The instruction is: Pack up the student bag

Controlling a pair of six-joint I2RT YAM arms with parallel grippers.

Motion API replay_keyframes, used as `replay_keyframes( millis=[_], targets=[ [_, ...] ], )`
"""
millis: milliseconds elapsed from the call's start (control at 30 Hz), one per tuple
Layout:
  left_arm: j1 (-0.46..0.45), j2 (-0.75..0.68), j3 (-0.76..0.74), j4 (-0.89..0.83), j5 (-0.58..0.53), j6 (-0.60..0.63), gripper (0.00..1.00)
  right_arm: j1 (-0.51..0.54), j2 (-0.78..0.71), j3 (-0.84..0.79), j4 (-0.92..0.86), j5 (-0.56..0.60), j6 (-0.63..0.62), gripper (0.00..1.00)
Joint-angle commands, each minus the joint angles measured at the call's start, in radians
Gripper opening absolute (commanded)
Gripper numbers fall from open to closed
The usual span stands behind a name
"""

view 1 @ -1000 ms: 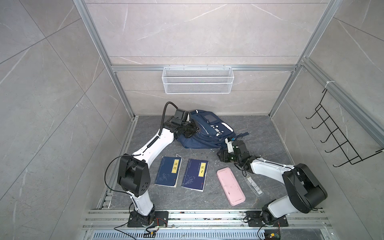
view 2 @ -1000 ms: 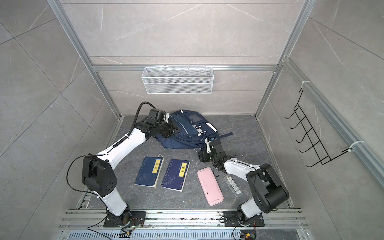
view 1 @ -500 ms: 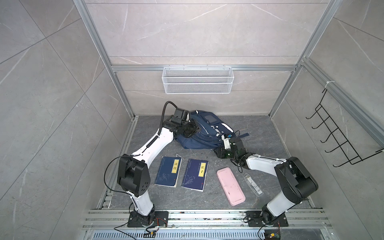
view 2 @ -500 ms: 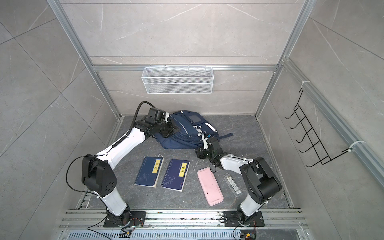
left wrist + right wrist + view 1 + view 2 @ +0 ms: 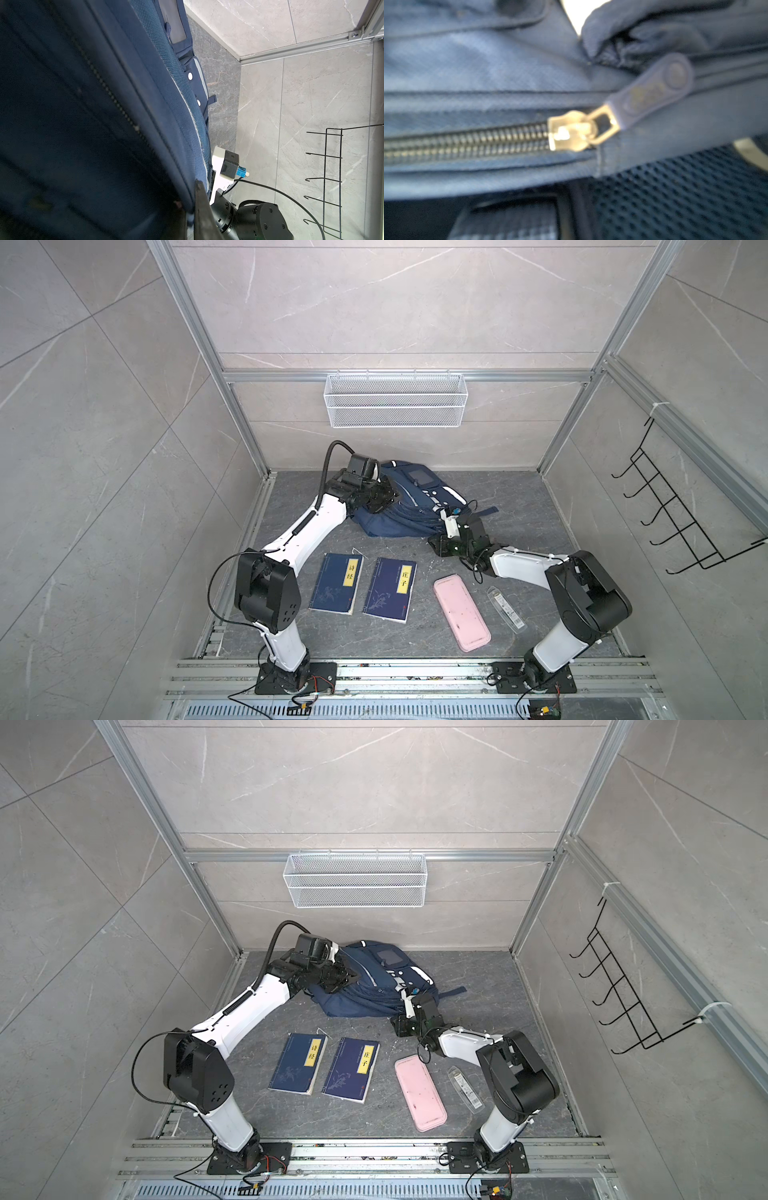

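Jaws: left gripper (image 5: 384, 499) clenched on the fabric of the student bag (image 5: 409, 506), lying at the rear of the floor (image 5: 519, 506); right gripper (image 5: 439, 540) at its zip pull (image 5: 652, 87), state not discernible; step judged unzipping, next requiring a firm pinch on that pull.

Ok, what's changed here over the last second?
The right end effector edged in to the near right corner of the backpack, by a zipper pull. The left end effector kept its pinch on the backpack's left side; books and pink case stayed put.
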Motion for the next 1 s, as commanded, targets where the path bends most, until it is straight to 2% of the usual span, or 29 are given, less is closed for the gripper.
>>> replay_keyframes(
  millis=[0, 200, 467, 600, 733, 967],
  targets=[
    [0.007, -0.033, 0.073, 0.085, 0.047, 0.023, 0.0, 0.003, -0.011, 0.006, -0.002, 0.006, -0.015, 0.3],
    [0.013, -0.03, 0.078, 0.087, 0.049, 0.025, 0.0, 0.003, -0.044, -0.003, -0.026, 0.002, -0.02, 0.11],
    [0.038, -0.003, 0.081, 0.082, 0.046, 0.033, 0.0, 0.006, -0.121, -0.019, -0.118, -0.031, -0.007, 0.1],
    [0.04, 0.02, 0.072, 0.109, 0.054, 0.019, 0.0, 0.025, -0.145, 0.016, -0.203, -0.09, -0.015, 0.1],
    [0.04, 0.042, 0.062, 0.137, 0.06, -0.001, 0.0, 0.083, -0.138, 0.073, -0.294, -0.127, -0.039, 0.09],
    [0.038, 0.06, 0.034, 0.185, 0.056, -0.045, 0.0, 0.206, -0.087, 0.147, -0.292, -0.122, -0.016, 0.1]
  ],
)
